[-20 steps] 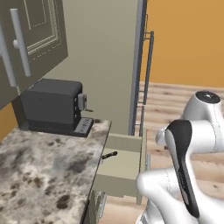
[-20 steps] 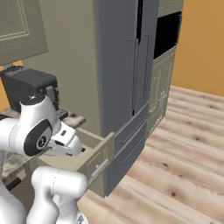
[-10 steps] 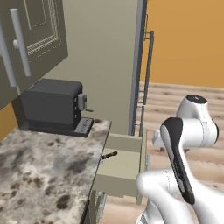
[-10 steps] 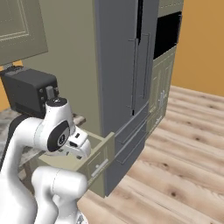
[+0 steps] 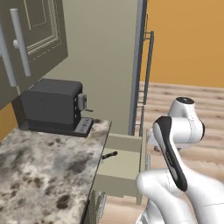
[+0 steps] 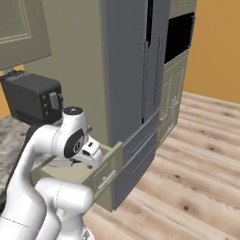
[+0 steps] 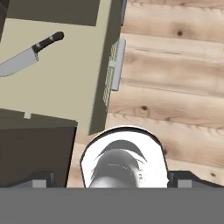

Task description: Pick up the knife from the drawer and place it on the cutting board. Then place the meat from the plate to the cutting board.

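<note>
Silver-grey blade and short black handle mark the knife (image 7: 30, 53), which lies flat on the beige floor of the open drawer (image 7: 65, 78) in the upper left of the hand view, handle toward the top centre and blade running off the left edge. In the left base view only the dark handle end of the knife (image 5: 109, 155) can be made out, at centre frame near the drawer's left side, just beside the counter edge. The drawer (image 5: 120, 168) is pulled out from the cabinet run, its front panel toward the wooden floor (image 5: 192, 100); in the right base view the drawer (image 6: 101, 176) sits at lower centre with a small pale pull on its front. The gripper (image 7: 111, 183) is at the bottom of the hand view, well apart from the knife; its two dark fingertips (image 7: 41, 179) stand far apart at the bottom corners, jaws fully spread and holding nothing. In the right base view the hand end of the arm hangs over the drawer's near corner at centre left. Speckled grey-brown stone forms the counter (image 5: 39, 175) at lower left of the left base view, with a dark grey coffee machine (image 5: 54, 107) standing at its back, middle left. A tall grey refrigerator (image 6: 136, 70) with long vertical handles rises beside the drawer in the right base view, and an olive cabinet door (image 5: 33, 39) with a bar handle is in the upper left of the left base view.
</note>
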Motion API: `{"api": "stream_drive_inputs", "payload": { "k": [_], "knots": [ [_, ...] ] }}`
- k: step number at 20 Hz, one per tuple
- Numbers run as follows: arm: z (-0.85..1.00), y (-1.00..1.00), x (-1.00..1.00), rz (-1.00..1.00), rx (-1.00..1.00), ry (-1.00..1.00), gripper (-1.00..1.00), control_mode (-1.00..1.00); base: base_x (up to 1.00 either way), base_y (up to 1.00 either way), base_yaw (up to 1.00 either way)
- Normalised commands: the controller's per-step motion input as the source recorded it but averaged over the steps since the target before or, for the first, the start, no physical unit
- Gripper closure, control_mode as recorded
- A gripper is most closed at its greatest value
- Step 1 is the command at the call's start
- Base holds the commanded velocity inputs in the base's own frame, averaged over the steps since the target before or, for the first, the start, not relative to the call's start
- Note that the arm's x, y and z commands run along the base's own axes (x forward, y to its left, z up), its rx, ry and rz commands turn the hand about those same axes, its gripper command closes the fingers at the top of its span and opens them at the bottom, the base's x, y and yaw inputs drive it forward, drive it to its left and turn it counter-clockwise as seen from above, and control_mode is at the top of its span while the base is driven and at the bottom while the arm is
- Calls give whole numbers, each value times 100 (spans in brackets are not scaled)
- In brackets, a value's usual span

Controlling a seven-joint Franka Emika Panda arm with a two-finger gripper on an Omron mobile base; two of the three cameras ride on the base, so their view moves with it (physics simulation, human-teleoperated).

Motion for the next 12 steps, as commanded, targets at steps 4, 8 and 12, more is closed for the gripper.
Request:
{"api": "stream_drive_inputs", "payload": {
  "k": [4, 8, 12],
  "knots": [
    [-50, 6, 46, 0, 10, 1, -100, -100, 0, 0, 0],
    [-45, 8, 55, 0, 3, 5, -100, -100, 0, 0, 0],
    [-40, 5, 55, 0, 0, 12, -100, -100, 0, 0, 0]
  ]
}}
